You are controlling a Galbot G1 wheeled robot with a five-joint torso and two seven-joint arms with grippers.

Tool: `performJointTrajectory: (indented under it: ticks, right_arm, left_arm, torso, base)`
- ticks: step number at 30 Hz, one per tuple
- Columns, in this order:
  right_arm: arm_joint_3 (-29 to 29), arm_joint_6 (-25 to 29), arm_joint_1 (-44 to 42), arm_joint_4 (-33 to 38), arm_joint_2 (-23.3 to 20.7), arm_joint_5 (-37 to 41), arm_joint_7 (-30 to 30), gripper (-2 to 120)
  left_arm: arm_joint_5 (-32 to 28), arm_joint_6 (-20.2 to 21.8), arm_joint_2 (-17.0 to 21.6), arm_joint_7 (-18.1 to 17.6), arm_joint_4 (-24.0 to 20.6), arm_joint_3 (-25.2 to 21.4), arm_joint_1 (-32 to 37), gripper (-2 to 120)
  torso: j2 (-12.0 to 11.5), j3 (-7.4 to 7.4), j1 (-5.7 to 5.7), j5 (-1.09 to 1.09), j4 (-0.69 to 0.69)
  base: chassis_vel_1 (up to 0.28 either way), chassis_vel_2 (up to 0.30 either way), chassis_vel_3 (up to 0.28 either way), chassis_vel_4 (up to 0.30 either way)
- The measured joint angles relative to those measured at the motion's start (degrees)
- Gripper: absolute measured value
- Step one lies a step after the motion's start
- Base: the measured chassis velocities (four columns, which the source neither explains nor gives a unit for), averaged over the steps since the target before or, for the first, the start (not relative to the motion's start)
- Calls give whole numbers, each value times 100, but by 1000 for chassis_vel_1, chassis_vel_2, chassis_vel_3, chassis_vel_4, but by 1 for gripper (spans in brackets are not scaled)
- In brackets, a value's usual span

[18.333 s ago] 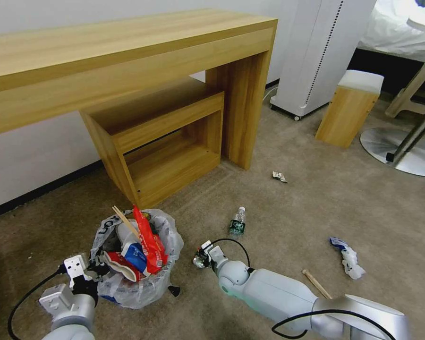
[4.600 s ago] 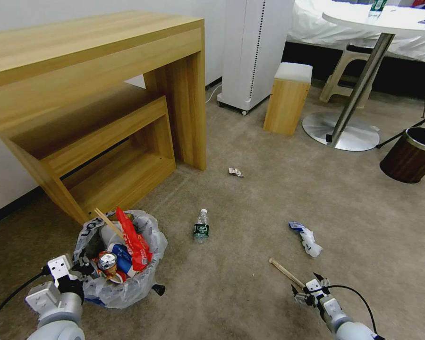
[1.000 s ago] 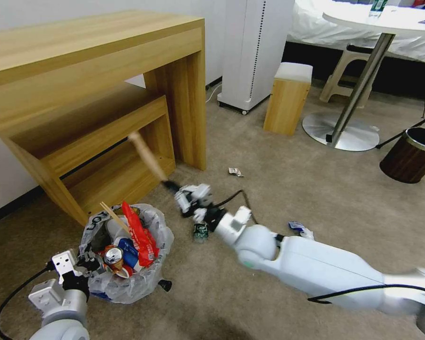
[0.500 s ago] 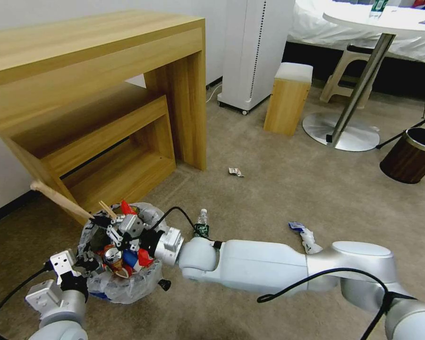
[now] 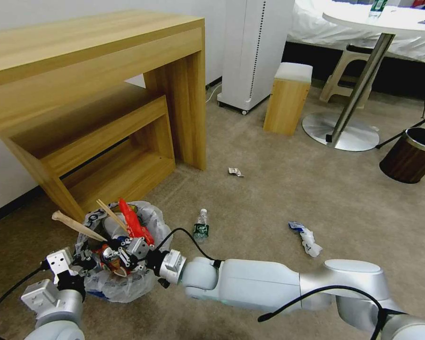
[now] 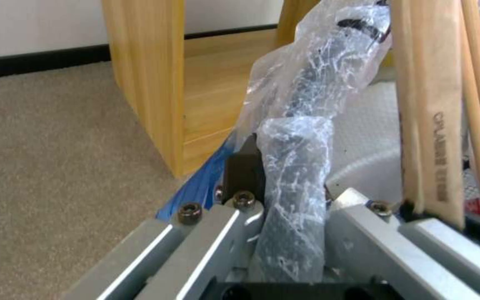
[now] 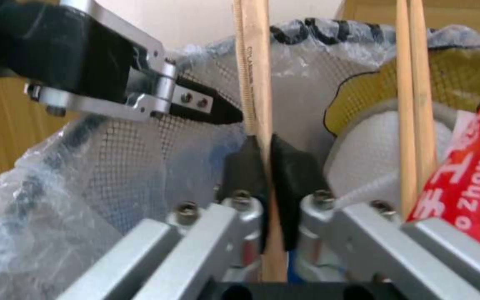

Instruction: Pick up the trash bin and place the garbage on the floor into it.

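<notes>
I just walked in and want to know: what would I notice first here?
The long white right arm reaches across the beige carpet floor, its pincer shut on a pale wooden stick over the small round bag-lined trash bin. The left pincer grips that bin's crinkled rim. A small green-labelled plastic bottle lies on the carpet beside the bin.

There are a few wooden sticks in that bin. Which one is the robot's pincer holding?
The thick, pale stick, clamped in the right pincer and leaning out over the bin's rim. The thin pair of chopsticks stands free beside the red wrapper.
</notes>
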Motion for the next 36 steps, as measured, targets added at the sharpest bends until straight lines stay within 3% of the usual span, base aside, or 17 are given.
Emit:
performJointTrajectory:
  ticks: [9,24,29,33,36]
  right_arm:
    - [76,-93,-64,219,-118,9,70,38]
    - [678,-191,-101,715,-269,299,152,94]
    - [1149,-224,-167,910,-322,423,215,100]
    - [1693,-294,-150,1126,-624,630,479,100]
    - [2434,-447,-314,1354,-1343,713,689,100]
  left_arm:
    - [-12,-10,14,1,38,-6,-20,1]
    - [23,-10,-28,4,58,-9,-19,1]
    - [39,-13,-41,10,66,-16,-10,1]
    - [38,-14,-38,14,63,-21,-11,1]
    - [30,-24,-15,15,65,-27,-24,1]
  torso:
    - [0,0,0,0,0]
    - [0,0,0,0,1]
    - [0,0,0,0,1]
    - [0,0,0,1,2]
    - [0,0,0,1,0]
  base:
    - [0,0,0,0]
    - [0,0,0,0]
    - [0,0,0,0]
    - [0,0,0,0]
    - [0,0,0,0]
